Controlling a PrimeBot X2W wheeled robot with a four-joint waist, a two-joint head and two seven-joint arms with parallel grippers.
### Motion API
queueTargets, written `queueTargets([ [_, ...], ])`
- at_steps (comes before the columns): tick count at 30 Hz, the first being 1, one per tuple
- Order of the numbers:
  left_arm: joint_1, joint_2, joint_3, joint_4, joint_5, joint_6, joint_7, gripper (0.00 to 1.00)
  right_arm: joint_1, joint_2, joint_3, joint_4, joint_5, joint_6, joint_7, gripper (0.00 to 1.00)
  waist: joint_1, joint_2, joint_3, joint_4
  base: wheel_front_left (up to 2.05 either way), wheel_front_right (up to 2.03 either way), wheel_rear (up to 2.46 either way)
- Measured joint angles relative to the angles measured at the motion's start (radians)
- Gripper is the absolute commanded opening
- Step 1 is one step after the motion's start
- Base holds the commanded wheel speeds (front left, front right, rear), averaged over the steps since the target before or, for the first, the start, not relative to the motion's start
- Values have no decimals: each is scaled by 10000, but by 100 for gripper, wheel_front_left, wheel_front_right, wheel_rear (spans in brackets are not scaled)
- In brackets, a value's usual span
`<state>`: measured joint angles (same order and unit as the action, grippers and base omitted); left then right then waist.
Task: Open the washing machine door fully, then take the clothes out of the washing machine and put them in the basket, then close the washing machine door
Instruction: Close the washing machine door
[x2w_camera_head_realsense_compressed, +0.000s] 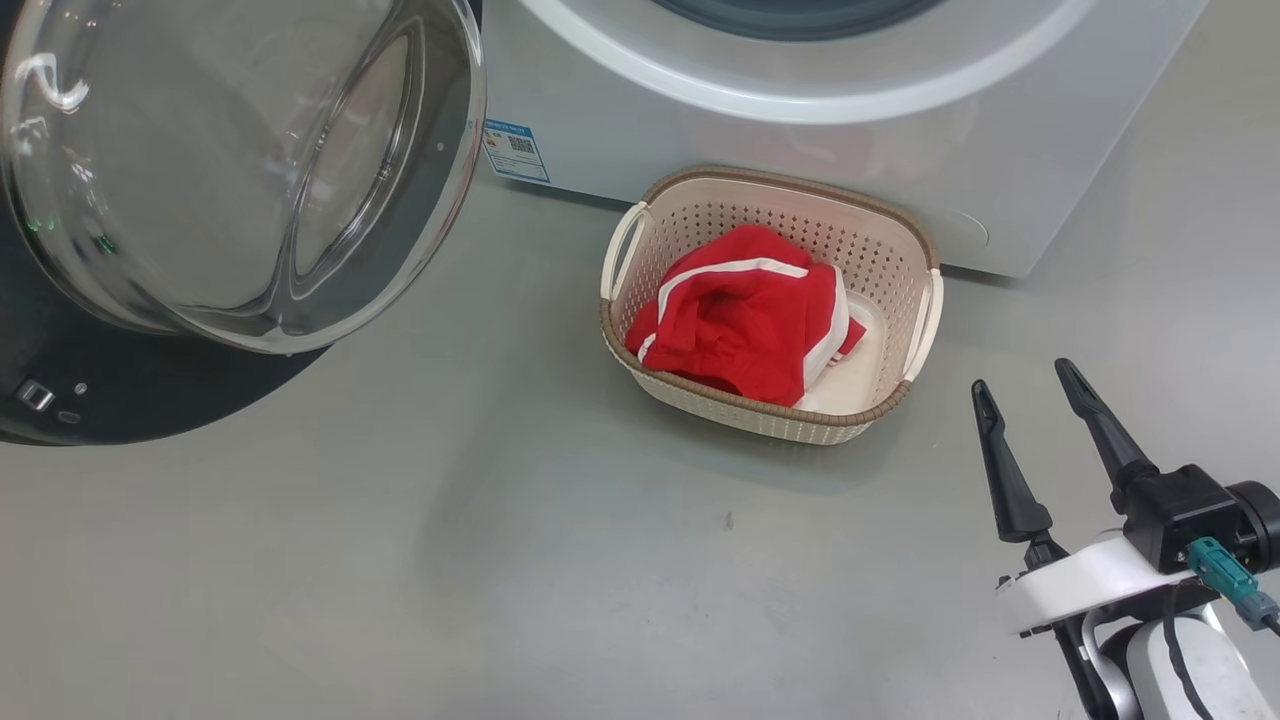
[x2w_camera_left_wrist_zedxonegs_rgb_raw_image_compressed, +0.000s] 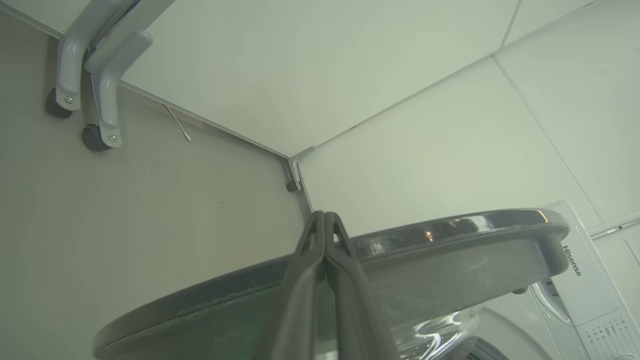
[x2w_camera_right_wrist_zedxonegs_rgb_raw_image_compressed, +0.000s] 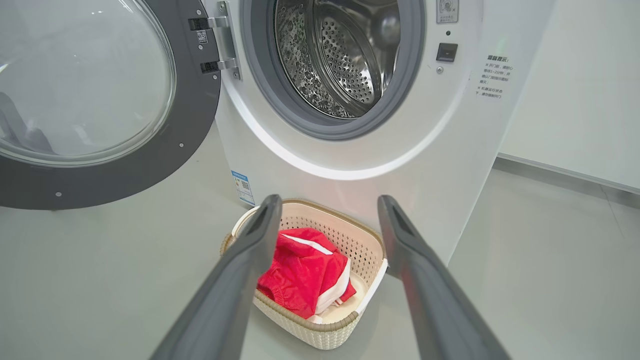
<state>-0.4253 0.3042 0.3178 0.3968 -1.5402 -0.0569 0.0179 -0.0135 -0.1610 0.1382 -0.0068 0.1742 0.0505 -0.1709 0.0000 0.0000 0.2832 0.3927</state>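
clothes (x2w_camera_head_realsense_compressed: 740, 320) lie in the basket (x2w_camera_head_realsense_compressed: 780, 180), centre frame; the door (x2w_camera_head_realsense_compressed: 240, 170), upper left, is open, yet to close. left gripper (x2w_camera_left_wrist_zedxonegs_rgb_raw_image_compressed: 325, 216) pressed together, right gripper (x2w_camera_head_realsense_compressed: 1021, 375) spread, empty

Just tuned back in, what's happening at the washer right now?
The clothes lie in the basket on the floor before the washing machine, whose drum looks empty. The washing machine door stands wide open. The left gripper, shut, sits at the door's rim; the right gripper hangs open beside the basket, holding nothing. Closing the door remains.
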Motion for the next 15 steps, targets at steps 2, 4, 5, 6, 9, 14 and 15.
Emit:
queueTargets([
  [2, -107, 48, -17, 230, 0, 0, 19, 0, 0, -17, -48, 0, 0, 0, 2, 100, 0, 0, 41, -17, 0, 0, 0],
  [4, -183, 115, -38, 428, 2, -6, 127, 0, 0, -31, -77, -4, 2, -2, 2, 100, 0, 0, 58, -14, 0, 0, 0],
  [5, -193, 167, -61, 518, 2, -8, 205, 0, 0, -31, -86, -6, 2, -2, 10, 100, 0, 0, 66, -10, 0, 0, 0],
  [6, -207, 207, -71, 594, 0, -13, 267, 0, 0, -33, -90, -12, 4, -2, 54, 100, 0, 0, 73, -4, 0, 0, 0],
  [9, -233, 278, -215, 815, -10, -27, 569, 0, 0, -36, -96, -23, 6, -2, 84, 100, 0, 0, 92, 20, 0, 0, 0],
  [14, -278, 387, -387, 1093, -234, -198, 1137, 0, 0, -63, -100, -44, 6, 0, 88, 100, 0, 0, 112, 75, 0, 0, 0],
  [15, -294, 405, -416, 1145, -326, -201, 1225, 0, 0, -69, -100, -54, 6, 0, 111, 100, 0, 0, 117, 85, 0, 0, 0],
])
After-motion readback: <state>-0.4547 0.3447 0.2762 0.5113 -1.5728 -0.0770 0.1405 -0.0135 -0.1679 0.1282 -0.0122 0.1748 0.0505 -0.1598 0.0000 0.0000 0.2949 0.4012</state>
